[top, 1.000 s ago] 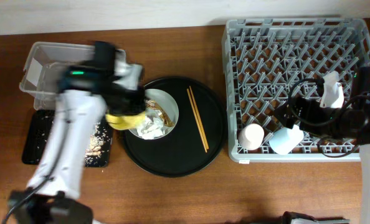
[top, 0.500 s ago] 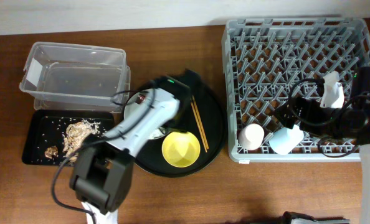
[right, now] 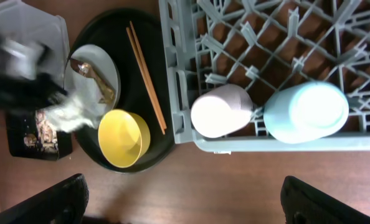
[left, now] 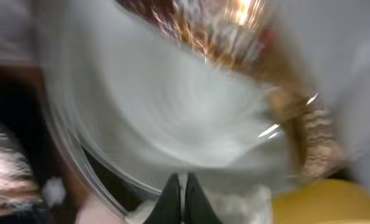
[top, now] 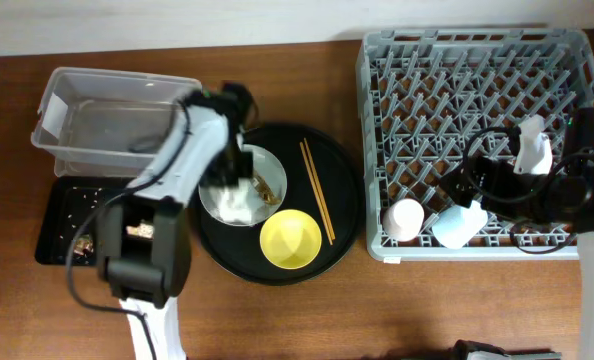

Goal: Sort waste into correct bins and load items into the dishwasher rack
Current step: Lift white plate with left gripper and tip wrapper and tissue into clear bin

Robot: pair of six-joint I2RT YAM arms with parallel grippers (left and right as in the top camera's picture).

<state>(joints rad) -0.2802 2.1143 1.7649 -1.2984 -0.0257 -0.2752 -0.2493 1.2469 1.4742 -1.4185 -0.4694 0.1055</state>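
My left gripper (top: pixel 234 172) hangs over the pale grey plate (top: pixel 217 195) on the round black tray; its fingers (left: pixel 185 196) are shut and the view is blurred. My left gripper holds crumpled white tissue (top: pixel 235 206); on the plate lies the brown-gold wrapper (top: pixel 267 186). The yellow bowl (top: pixel 291 240) stands empty at the tray's front. Chopsticks (top: pixel 317 190) lie on the tray's right. The pink cup (top: pixel 405 218) and the light blue cup (top: pixel 457 225) sit in the grey rack (top: pixel 477 60). My right gripper (right: pixel 185 199) is open and empty above the rack's front edge.
The clear tub (top: pixel 117 120) stands at the back left. The shallow black tray (top: pixel 57 235) in front of it holds food scraps (top: pixel 82 242). My left arm crosses over that tray. The round black tray (top: pixel 332 225) lies between the bins and the rack.
The yellow bowl went from my left gripper down onto the round tray's front. My left gripper then swung back over the plate. The right arm has not moved.
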